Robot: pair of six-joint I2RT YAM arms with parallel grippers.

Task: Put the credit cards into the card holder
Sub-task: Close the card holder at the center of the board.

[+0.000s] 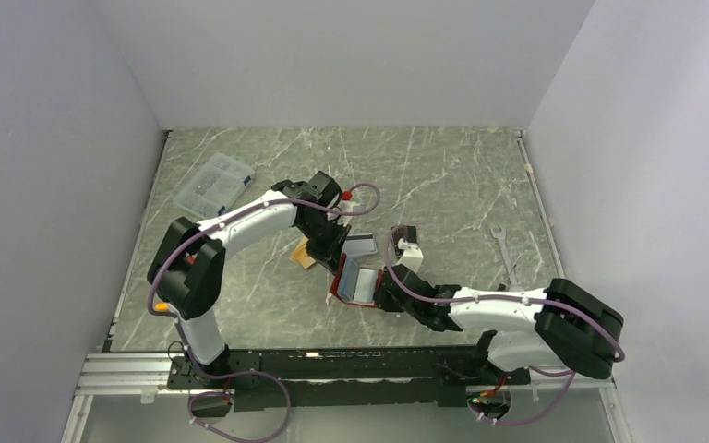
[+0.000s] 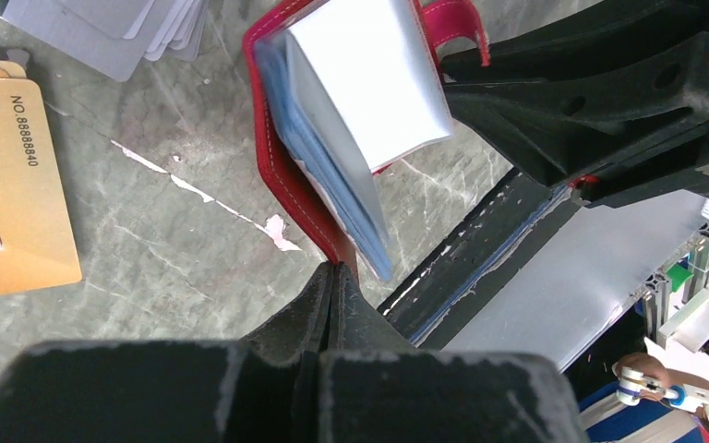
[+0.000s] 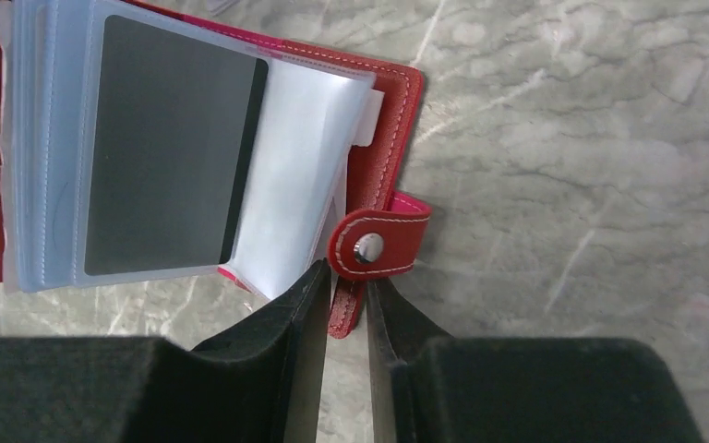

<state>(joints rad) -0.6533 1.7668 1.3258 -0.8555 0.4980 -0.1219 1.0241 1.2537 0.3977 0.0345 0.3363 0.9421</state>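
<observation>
The dark-red card holder (image 1: 358,284) lies open at the table's middle, held between both grippers. My left gripper (image 1: 337,266) is shut on the edge of its red cover (image 2: 277,157), jaws pressed together in the left wrist view (image 2: 336,269). My right gripper (image 3: 343,286) is closed on the opposite cover edge just under the snap tab (image 3: 378,245). A grey card (image 3: 166,148) sits in a clear pocket. A gold card (image 2: 9,185) and a stack of silver-white cards (image 2: 111,28) lie on the table beside the holder.
A clear plastic parts box (image 1: 214,183) stands at the back left. A metal wrench (image 1: 503,249) lies to the right. The black rail along the table's near edge (image 2: 480,258) is close below the holder.
</observation>
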